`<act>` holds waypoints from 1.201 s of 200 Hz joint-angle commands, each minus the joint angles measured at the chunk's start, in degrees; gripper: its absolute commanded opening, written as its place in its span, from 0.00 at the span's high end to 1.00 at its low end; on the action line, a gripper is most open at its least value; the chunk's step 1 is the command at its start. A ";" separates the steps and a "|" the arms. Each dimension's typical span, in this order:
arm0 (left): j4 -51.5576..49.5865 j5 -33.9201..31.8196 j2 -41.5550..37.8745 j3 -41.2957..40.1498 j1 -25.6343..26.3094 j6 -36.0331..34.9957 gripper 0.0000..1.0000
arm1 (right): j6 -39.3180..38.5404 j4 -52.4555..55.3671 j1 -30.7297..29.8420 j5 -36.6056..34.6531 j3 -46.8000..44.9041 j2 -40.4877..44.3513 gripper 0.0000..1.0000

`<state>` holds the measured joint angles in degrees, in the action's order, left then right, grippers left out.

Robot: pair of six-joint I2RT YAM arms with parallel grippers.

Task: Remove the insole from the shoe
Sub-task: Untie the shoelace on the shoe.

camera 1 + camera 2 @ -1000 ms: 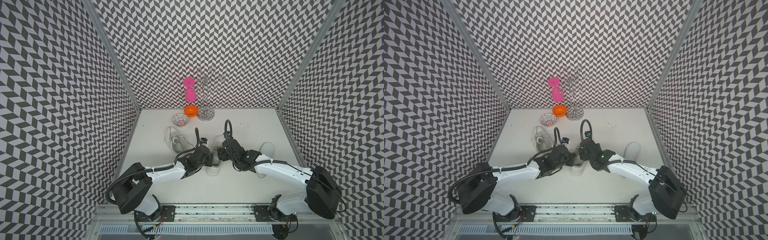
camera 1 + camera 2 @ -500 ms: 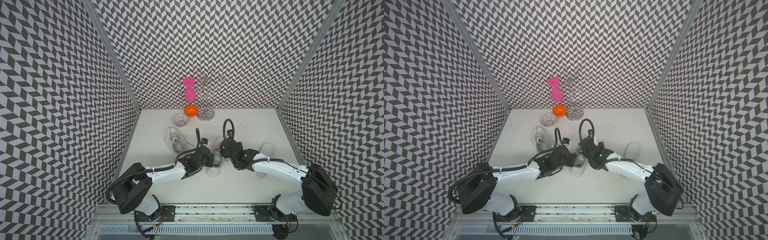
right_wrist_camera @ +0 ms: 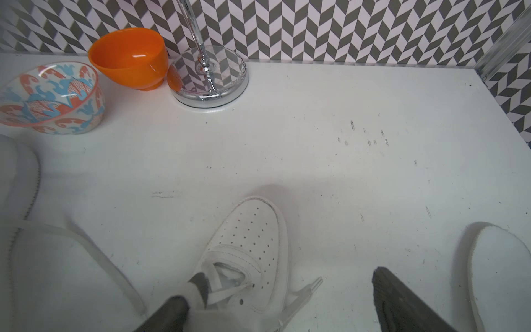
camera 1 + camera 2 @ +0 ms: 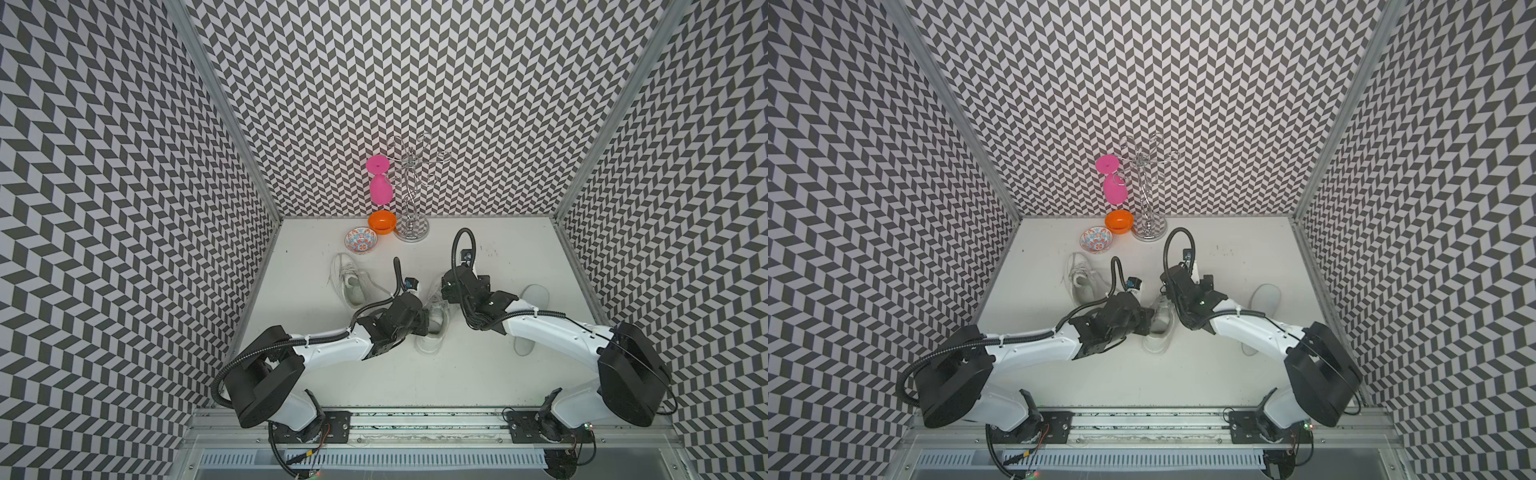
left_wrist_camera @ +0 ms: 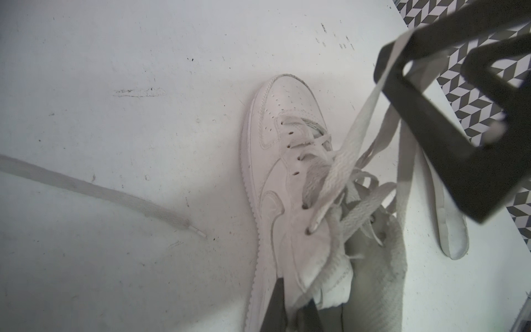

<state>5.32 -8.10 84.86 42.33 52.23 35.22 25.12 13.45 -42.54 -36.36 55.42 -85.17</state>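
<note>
Two bowls stood at the back of the white table point(image 4: 498, 257). An orange bowl point(image 4: 381, 221) sat just beside the foot of a metal rack point(image 4: 411, 232), and a patterned bowl point(image 4: 360, 241) in blue and orange sat a little nearer. Each showed only its own inner surface. A pink glass point(image 4: 380, 189) hung from the rack, foot uppermost.

The white shoe point(image 4: 434, 322) lay mid-table, toe toward the back wall, with its laces loose and spilling. The left gripper point(image 5: 291, 312) was pinched tight on the shoe's side wall at the collar. The right gripper point(image 3: 287, 278) stood spread wide over the laced front, gripping nothing, though in the left wrist view laces lay draped across it.

One insole point(image 4: 535, 296) lay flat on the table to the right of the shoe and apart from it, its middle covered by the right arm. Inside the shoe's mouth I saw pale grey cloth, but could not tell whether it was lining or another insole. A second shoe point(image 4: 352, 287) sat to the left, nearer the patterned bowl.

The table was scuffed with small dark marks. Chevron walls point(image 4: 124, 208) in grey and white closed three sides, and a metal rail point(image 4: 415, 419) carrying both arm bases ran along the front. The left gripper's fingers were cut off at the edge of the wrist view.
</note>
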 commanded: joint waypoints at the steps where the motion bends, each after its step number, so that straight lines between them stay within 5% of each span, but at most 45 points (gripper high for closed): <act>1: 4.61 0.20 -1.46 0.32 0.77 0.11 1.00 | 1.59 -4.21 3.48 -0.33 2.56 0.18 0.10; 151: 4.48 -0.16 -2.97 -0.38 1.03 0.17 1.00 | -3.56 -1.62 23.42 11.25 17.08 -9.44 0.04; 189: 4.55 -0.35 -3.01 -0.40 1.04 0.04 1.00 | -2.89 5.06 22.52 17.80 15.12 -4.39 0.05; 240: 5.66 -0.43 -2.69 -0.32 1.03 -0.15 1.00 | -2.79 5.02 10.49 19.16 0.99 10.17 0.09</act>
<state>5.50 -8.10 84.29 41.71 52.80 35.20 21.85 17.72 -27.42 -19.42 60.12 -80.66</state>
